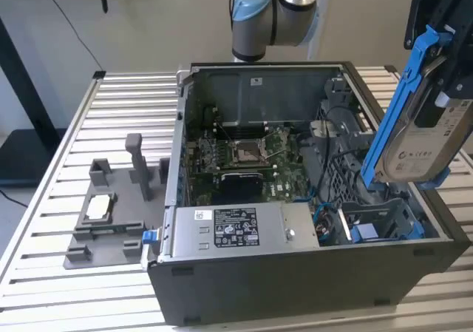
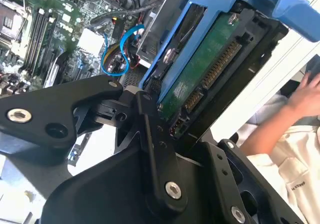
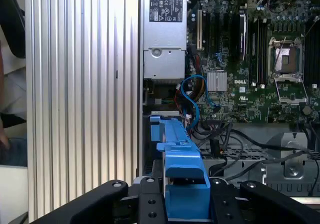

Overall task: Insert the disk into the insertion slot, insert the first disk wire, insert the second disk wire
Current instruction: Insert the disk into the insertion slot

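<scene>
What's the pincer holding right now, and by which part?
The disk, gripped by the pincer at its upper end, across the blue carrier frame.

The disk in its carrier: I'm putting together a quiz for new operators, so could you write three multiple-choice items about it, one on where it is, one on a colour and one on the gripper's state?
1. Where is the disk in relation to the insertion slot?
A. Seated inside it
B. Held in the air above it, tilted
C. Lying flat beside it, let go

2. What colour is the carrier frame clipped round the disk?
A. Red
B. Yellow
C. Blue

3. What state is the gripper in?
A. Shut on the disk
B. Open, clear of the disk
C. Shut on nothing

Answers:
1 B: the exterior view shows the disk raised over the open bay.
2 C: the frame is bright blue in every view.
3 A: both wrist views show black fingers clamped against the disk and carrier.
</scene>
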You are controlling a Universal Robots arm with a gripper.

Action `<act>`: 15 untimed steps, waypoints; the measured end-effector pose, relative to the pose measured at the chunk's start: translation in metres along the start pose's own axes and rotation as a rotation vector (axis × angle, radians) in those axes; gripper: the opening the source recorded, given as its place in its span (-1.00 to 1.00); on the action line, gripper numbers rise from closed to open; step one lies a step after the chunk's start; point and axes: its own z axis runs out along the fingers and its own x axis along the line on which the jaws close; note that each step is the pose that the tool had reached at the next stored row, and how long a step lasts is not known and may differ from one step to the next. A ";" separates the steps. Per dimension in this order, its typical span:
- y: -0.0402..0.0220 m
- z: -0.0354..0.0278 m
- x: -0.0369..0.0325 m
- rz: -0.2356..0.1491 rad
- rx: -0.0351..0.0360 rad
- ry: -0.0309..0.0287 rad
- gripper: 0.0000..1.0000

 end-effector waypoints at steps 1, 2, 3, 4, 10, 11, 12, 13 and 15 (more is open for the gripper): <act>0.0000 0.0000 0.0000 0.000 0.0000 0.0000 -0.36; 0.0000 0.0002 0.0000 0.000 0.0000 -0.0001 -0.36; -0.0001 0.0008 0.0000 0.000 0.0000 -0.0002 -0.36; -0.0001 0.0019 0.0000 0.000 0.0000 0.0000 -0.36; -0.0005 0.0120 -0.0001 -0.002 0.0036 0.0000 -0.36; -0.0006 0.0138 -0.0001 -0.003 0.0044 -0.0002 -0.36; -0.0007 0.0156 -0.0001 -0.003 0.0052 -0.0005 -0.36; -0.0007 0.0174 -0.0001 -0.003 0.0062 -0.0006 -0.36; -0.0006 0.0212 -0.0003 -0.003 0.0082 -0.0010 -0.36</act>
